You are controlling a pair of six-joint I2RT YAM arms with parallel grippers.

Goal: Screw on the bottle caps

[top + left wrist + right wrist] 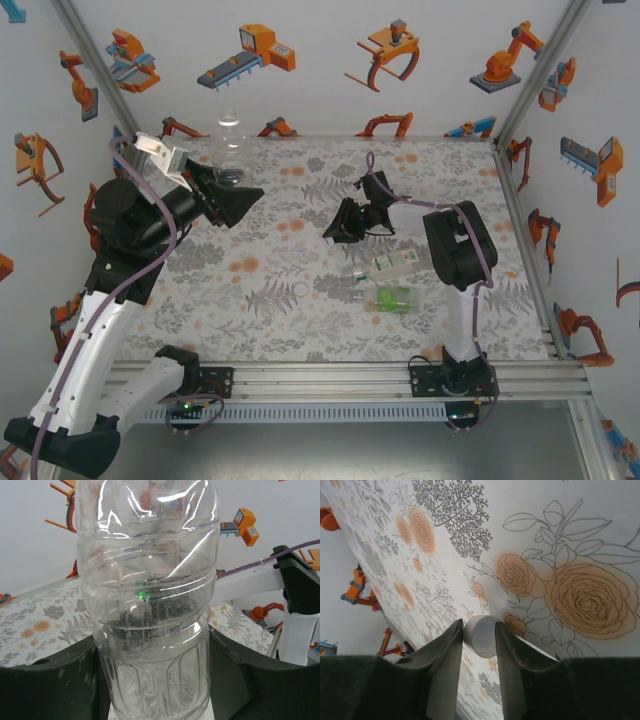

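One clear bottle (pixel 150 580): left claw (pixel 155 677) is gripping it.
One white cap (pixel 481 637): right claw (pixel 479 630) is opening around it.
Cap tip: keeping it flat while turning.

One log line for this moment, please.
left gripper: holds clear bottle upright | right gripper: opens around white cap | step: capping not started

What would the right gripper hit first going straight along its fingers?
The white cap sits unheld at the right gripper tips. Past it, the floral table cover looks like the next contact, though depth is unclear.
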